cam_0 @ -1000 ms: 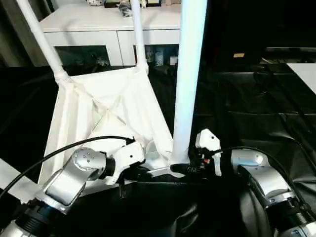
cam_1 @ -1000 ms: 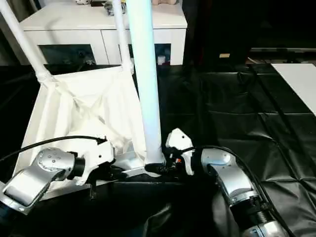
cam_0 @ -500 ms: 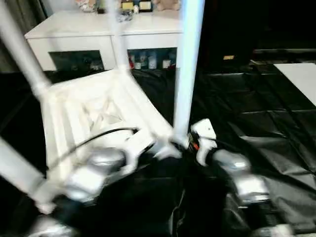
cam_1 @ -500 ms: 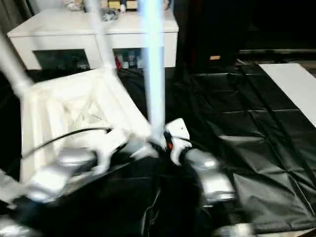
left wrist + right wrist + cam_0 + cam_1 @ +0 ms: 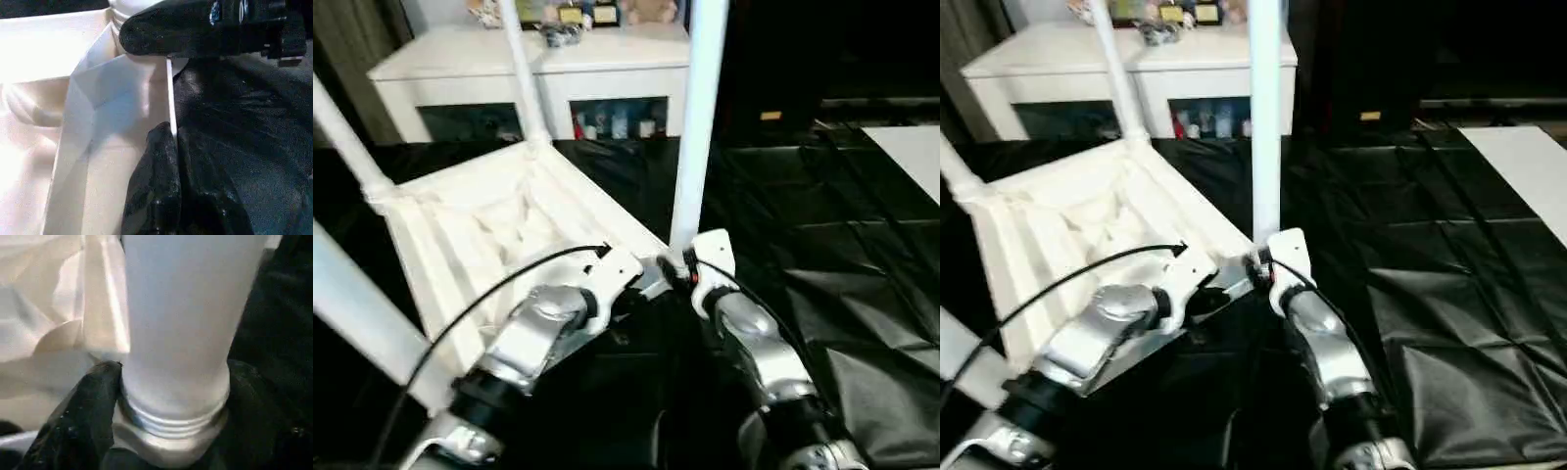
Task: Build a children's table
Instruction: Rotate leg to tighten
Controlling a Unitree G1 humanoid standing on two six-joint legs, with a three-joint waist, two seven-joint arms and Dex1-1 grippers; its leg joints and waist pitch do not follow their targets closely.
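The children's table lies upside down, its white tabletop (image 5: 480, 230) showing the ribbed underside. Legs stand upright at the far corners (image 5: 522, 73) (image 5: 345, 147), and another leg (image 5: 362, 323) crosses the near left. At the near right corner stands a fourth leg (image 5: 698, 127). In the right wrist view my right gripper (image 5: 173, 377) is shut on this leg (image 5: 181, 308) just above its threaded base, one finger (image 5: 83, 416) on each side. Beside it, my left gripper (image 5: 172, 134) is shut on the thin tabletop rim (image 5: 169, 93).
A white glass-door cabinet (image 5: 607, 61) with small items on top stands behind the table. Crinkled black sheeting (image 5: 842, 255) covers the floor. A white panel (image 5: 913, 145) lies at the far right.
The whole view has swung, and the near left leg has come into sight. Both grippers stay at the near right corner, the left on the rim and the right at the leg's base.
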